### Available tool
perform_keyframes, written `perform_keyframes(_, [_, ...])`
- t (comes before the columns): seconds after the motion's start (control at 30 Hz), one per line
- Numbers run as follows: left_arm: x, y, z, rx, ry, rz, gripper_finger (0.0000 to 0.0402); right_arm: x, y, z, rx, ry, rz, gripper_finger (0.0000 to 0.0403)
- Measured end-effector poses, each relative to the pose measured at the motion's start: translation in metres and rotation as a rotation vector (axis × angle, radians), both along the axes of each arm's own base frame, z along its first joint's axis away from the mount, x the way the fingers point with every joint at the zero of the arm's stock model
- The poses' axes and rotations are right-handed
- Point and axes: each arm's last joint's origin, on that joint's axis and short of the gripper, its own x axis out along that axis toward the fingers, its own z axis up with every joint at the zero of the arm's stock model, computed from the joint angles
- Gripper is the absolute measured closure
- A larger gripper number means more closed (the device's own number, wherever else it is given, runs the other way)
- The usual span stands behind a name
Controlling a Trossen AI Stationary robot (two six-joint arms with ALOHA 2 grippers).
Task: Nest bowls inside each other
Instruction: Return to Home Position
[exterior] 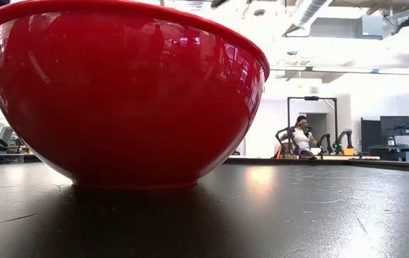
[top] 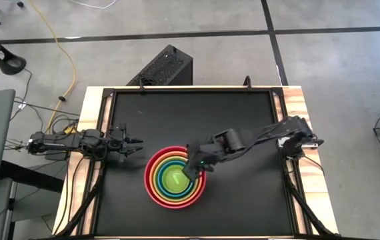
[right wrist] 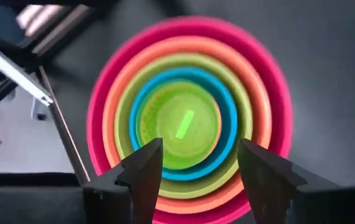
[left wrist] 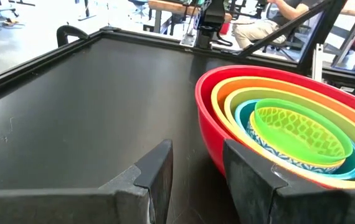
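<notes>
The bowls (top: pixel 175 177) sit nested in one stack on the black table top, a little left of its middle near the front. The big red-pink bowl (exterior: pixel 118 93) is outermost. Inside it come orange, lime green and blue rings (right wrist: pixel 187 118), a pale patterned rim (left wrist: pixel 289 158) and a green innermost bowl (left wrist: pixel 296 127). My right gripper (right wrist: pixel 199 155) hangs open above the stack's right part (top: pixel 195 167), pointing steeply down, with nothing between its fingers. At the table's left edge my left gripper (top: pixel 139 145) waits open and about level, just left of the red bowl (left wrist: pixel 196 158).
A raised black frame (top: pixel 190 91) rims the table top, with wooden borders (top: pixel 90 133) outside it. A black box (top: pixel 163 67) stands on the floor beyond the far edge. A person (exterior: pixel 303 136) sits far off in the room. Bare table top lies right of the stack (top: pixel 257 193).
</notes>
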Motion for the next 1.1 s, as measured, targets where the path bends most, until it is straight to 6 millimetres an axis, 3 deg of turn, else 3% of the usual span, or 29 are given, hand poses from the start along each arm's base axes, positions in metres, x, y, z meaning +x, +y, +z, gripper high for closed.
perform_keyframes(0.27, [0.000, 0.000, 0.000, 0.000, 0.000, 0.000, 0.0274, -0.037, -0.013, 0.048, -0.251, -0.141, 0.210, 0.0195])
perform_keyframes(0.43, [0.000, 0.000, 0.000, 0.000, 0.000, 0.000, 0.0274, -0.057, -0.032, 0.065, -0.332, -0.141, 0.306, 0.0210])
perform_keyframes(0.53, [0.000, 0.000, 0.000, 0.000, 0.000, 0.000, 0.0274, -0.071, -0.043, 0.065, -0.369, -0.117, 0.349, 0.0221])
perform_keyframes(0.8, [0.000, 0.000, 0.000, 0.000, 0.000, 0.000, 0.0274, -0.123, -0.080, 0.023, -0.332, -0.236, 0.387, 0.0248])
perform_keyframes(1.1, [0.000, 0.000, 0.000, 0.000, 0.001, 0.000, 0.0274, -0.188, -0.097, -0.060, -0.342, -0.423, 0.347, 0.0275])
